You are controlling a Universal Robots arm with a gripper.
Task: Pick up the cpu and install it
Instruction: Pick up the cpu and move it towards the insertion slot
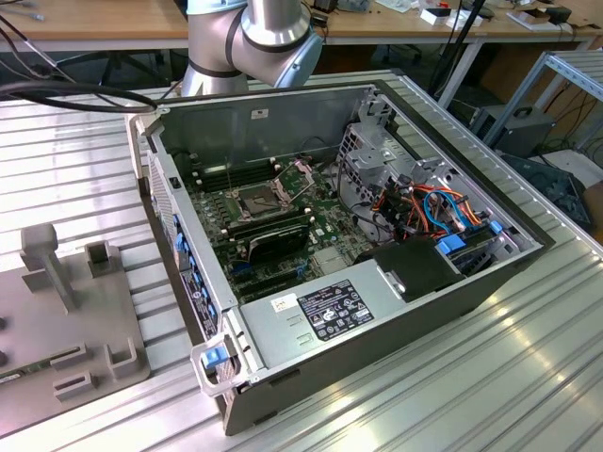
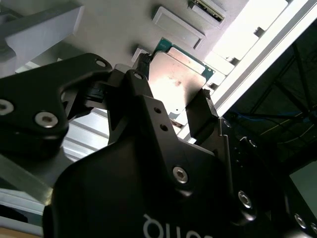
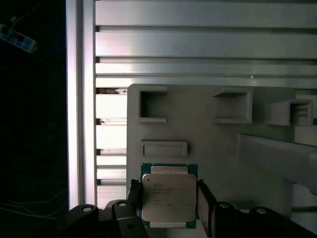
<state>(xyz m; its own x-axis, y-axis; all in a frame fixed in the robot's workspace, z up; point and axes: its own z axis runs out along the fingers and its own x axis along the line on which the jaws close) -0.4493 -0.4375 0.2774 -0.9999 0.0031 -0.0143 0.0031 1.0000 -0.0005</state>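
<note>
Early stage: cpu (image 3: pixel 168 196) held flat above the grey fixture plate (image 3: pixel 213 144) on the table (image 3: pixel 198 44), already lifted, well apart from the empty socket (image 1: pixel 256 200). Hand (image 3: pixel 170 194) gripping the cpu on two sides.

The cpu (image 3: pixel 168 196), a thin square chip with a dull silver lid on a green board, is held flat, lid up, above the grey fixture plate (image 3: pixel 208 144).

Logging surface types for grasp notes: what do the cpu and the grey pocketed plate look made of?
I read the cpu as a dull silver metal lid, softly reflective, on a green board rim. I'd guess the plate is plastic: matte grey, moulded-looking pockets.
</note>
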